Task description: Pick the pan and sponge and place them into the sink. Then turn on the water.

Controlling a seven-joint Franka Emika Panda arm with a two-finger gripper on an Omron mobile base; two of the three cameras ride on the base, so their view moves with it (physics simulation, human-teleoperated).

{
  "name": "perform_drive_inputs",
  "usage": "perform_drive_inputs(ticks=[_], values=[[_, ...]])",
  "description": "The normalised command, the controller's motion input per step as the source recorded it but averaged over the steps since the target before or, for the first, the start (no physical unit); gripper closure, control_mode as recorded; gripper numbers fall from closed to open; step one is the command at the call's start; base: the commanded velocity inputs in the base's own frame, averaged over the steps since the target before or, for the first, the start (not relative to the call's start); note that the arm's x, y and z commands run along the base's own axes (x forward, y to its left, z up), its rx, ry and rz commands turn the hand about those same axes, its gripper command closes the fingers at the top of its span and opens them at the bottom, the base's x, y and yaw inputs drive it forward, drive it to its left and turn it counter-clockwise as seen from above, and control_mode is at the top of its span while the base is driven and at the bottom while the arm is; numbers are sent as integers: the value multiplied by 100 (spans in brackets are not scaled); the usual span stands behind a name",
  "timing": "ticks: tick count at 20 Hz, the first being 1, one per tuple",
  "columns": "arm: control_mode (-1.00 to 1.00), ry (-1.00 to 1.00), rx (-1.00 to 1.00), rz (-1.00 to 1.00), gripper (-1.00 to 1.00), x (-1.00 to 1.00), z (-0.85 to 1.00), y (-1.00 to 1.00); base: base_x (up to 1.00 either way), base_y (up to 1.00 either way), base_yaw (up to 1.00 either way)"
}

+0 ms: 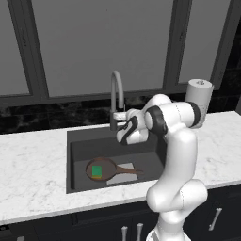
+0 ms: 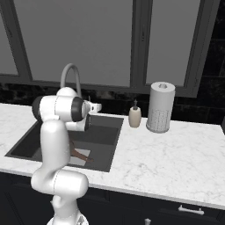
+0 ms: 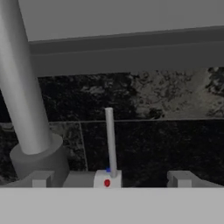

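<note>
I have the gripper (image 1: 114,123) up at the back edge of the sink (image 1: 77,141), level with the foot of the faucet (image 1: 116,89). In the hand view its two fingertips (image 3: 41,178) stand wide apart with nothing between them but the faucet's thin upright lever (image 3: 110,140), which rises from a small white block with a red dot and a blue dot on it. The lever sits between the tips, and neither one touches it. The claw holds nothing.

The faucet's grey neck (image 3: 22,83) climbs at the left of the hand view from its round base, in front of the dark marbled backsplash (image 3: 166,105) and the window sill.

The pan (image 1: 101,168) lies on the sink floor towards the front edge, its handle (image 1: 128,170) pointing right across the light grey patch (image 1: 123,178). The sponge (image 1: 97,171) lies flat inside the pan, green side up. I see no stream from the spout.

From the right base view, the arm covers much of the basin (image 2: 105,136); most of the pan handle (image 2: 81,155) shows past it. On the counter (image 2: 176,149) right of the sink, near the back edge, stand a soap bottle (image 2: 135,115) and a paper towel roll (image 2: 161,107), close together but apart.
</note>
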Motion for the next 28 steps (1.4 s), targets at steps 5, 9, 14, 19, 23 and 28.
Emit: perform_drive_inputs(ticks=[5, 9, 14, 19, 23, 28], values=[[-100, -13, 6, 0, -100, 12, -47, 0, 0, 0, 0], [-100, -11, 5, 0, -100, 6, -44, 0, 0, 0, 0], [-100, -8, 2, 0, -100, 2, -22, 0, 0, 0, 0], [-100, -7, 1, 0, -100, 9, -11, 0, 0, 0, 0], [-100, -3, 0, 0, -100, 8, -3, 0, 0, 0, 0], [-100, -3, 0, 0, -100, 2, 0, 0, 0, 0, 0]])
